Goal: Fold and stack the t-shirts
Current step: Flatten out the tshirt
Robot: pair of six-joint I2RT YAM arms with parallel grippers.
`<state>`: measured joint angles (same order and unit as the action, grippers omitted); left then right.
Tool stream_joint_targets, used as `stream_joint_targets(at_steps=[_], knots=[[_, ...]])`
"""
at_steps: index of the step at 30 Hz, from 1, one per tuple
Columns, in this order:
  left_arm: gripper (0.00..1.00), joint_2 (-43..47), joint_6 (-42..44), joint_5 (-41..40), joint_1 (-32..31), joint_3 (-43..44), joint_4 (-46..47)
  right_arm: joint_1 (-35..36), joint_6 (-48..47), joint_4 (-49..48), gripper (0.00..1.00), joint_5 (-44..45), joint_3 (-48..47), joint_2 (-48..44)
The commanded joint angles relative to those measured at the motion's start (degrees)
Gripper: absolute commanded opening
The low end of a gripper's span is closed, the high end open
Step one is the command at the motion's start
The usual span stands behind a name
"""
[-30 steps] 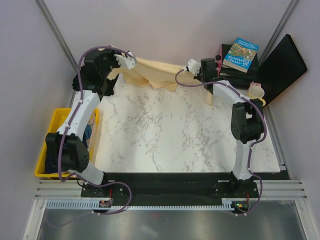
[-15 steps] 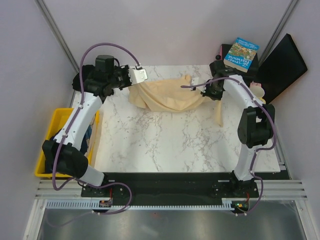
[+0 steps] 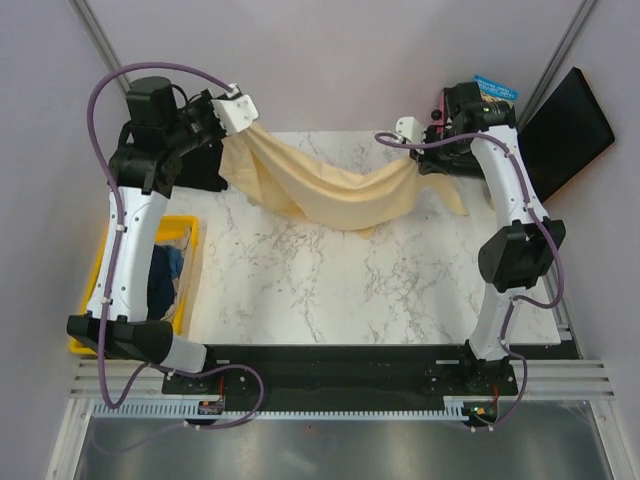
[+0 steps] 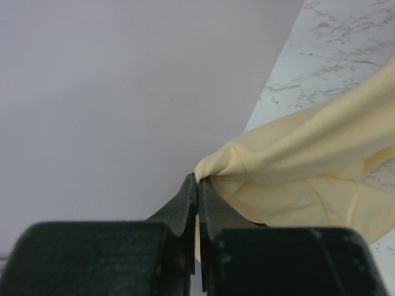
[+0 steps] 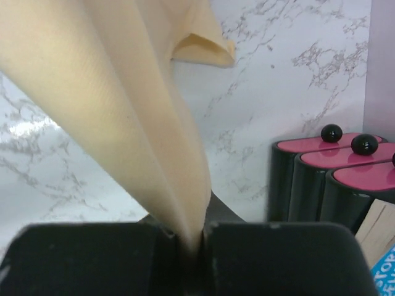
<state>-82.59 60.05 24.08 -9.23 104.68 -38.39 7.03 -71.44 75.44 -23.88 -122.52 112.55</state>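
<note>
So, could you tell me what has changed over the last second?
Both arms rose and drew apart, and the cream shirt, as before, hangs stretched between the left gripper and right gripper. Both stayed shut on it; the yellow bin has not moved.

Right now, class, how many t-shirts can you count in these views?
2. A cream-yellow t-shirt hangs between the left gripper and right gripper; dark blue cloth, apparently a shirt, lies in the yellow bin. Others may be hidden beneath it.
</note>
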Motion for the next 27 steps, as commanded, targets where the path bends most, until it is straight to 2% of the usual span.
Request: stream_joint_targets(at_steps=[1, 4, 7, 9, 10, 11, 12, 13, 15, 17, 20, 21, 22, 25, 27], knots=[[0.02, -3.98, -7.75, -0.61, 4.75, 4.38, 7.28, -1.84, 8.41, -3.71, 0.00, -10.14, -2.64, 3.37], [0.02, -6.79, -6.88, 0.09, 5.10, 0.46, 5.96, -0.97, 13.50, -10.11, 0.02, -4.53, 0.08, 7.75], [0.02, -11.18, -6.87, -4.89, 3.26, -2.55, 6.14, 0.96, 20.19, -19.09, 0.21, 5.90, 1.76, 12.06], [0.02, -13.47, -8.36, -6.31, 2.12, -2.82, 6.57, 1.58, 23.51, -25.21, 0.25, 9.53, 2.28, 13.48], [0.02, -15.22, -10.20, -7.10, 1.68, -2.82, 7.27, 2.37, 24.84, -27.52, 0.35, 11.38, 2.63, 13.92], [0.02, -15.76, -11.09, -7.90, 1.33, -3.08, 8.24, 2.73, 26.42, -30.41, 0.40, 13.23, 4.72, 13.75], [0.02, -16.20, -11.97, -9.21, 0.11, -3.43, 9.64, 3.42, 28.27, -37.75, 0.45, 15.51, 6.05, 13.40], [0.02, -16.64, -13.19, -11.83, -0.43, -4.91, 12.52, 4.56, 29.42, -40.52, 0.57, 17.53, 7.20, 12.61], [0.02, -16.38, -13.56, -14.83, -2.27, -7.11, 16.58, 6.15, 29.51, -48.06, 0.66, 23.51, 10.80, 11.64], [0.02, -15.77, -12.42, -19.49, -3.42, -10.54, 21.48, 7.21, 27.59, -47.67, 0.68, 20.57, 10.81, 10.15], [0.02, -16.90, -11.18, -23.63, -4.74, -12.31, 23.19, 7.30, 21.73, -39.08, 0.70, 10.91, 9.59, 6.55], [0.02, -17.25, -11.27, -23.90, -5.00, -12.22, 23.10, 7.39, 19.78, -31.57, 0.74, 4.69, 8.88, 5.76], [0.02, -17.69, -11.71, -25.90, -5.09, -12.05, 23.19, 8.17, 17.41, -28.01, 0.85, 2.02, 8.35, 4.36], [0.02, -18.31, -12.85, -25.84, -5.53, -12.22, 23.01, 10.80, 10.72, -19.29, 0.98, -1.08, 9.49, 2.24], [0.02, -18.84, -13.20, -26.01, -6.14, -12.31, 23.01, 12.21, 9.30, -17.79, 0.98, -0.29, 11.95, 1.62]])
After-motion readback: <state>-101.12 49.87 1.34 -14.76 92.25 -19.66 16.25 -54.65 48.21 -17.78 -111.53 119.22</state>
